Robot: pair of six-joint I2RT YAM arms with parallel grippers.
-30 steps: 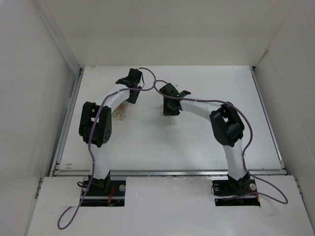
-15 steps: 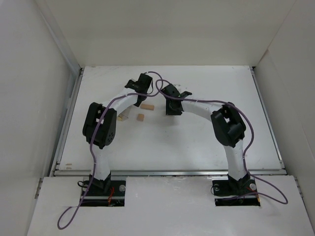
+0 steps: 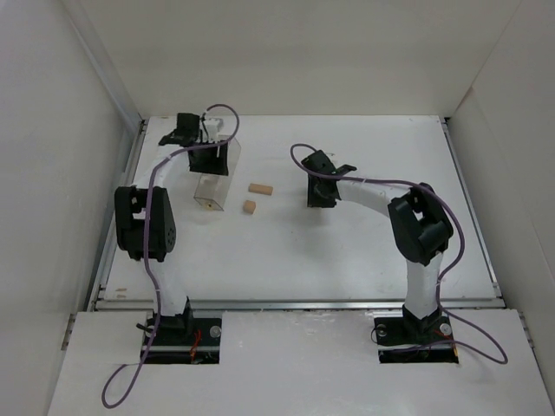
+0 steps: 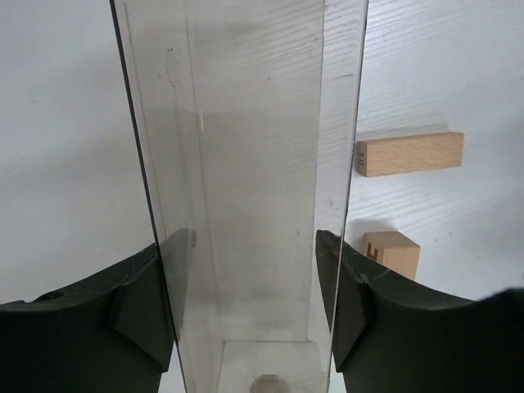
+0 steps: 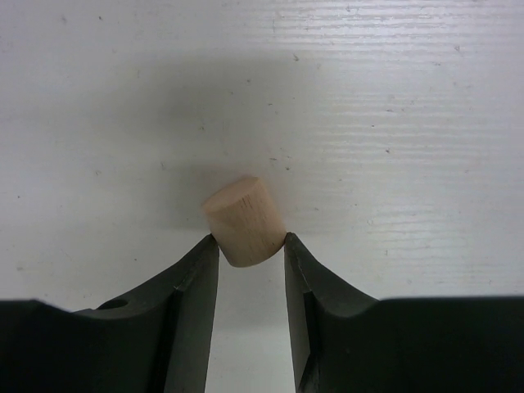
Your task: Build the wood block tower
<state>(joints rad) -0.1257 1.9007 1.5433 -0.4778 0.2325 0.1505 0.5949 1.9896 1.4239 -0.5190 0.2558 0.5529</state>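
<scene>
Above table (image 3: 347, 251): left hand (image 4: 247, 270) tight on clear box (image 4: 246, 123), right hand (image 5: 250, 242) tight on cylinder (image 5: 241, 217).

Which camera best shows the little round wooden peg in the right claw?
The right wrist view: the round wooden peg sits large and centred, pinched by the right gripper. From above the gripper hides it; the left wrist view misses it.

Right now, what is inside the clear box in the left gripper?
Mostly empty: one small round tan piece at one end of the clear box, partly out of frame.
</scene>
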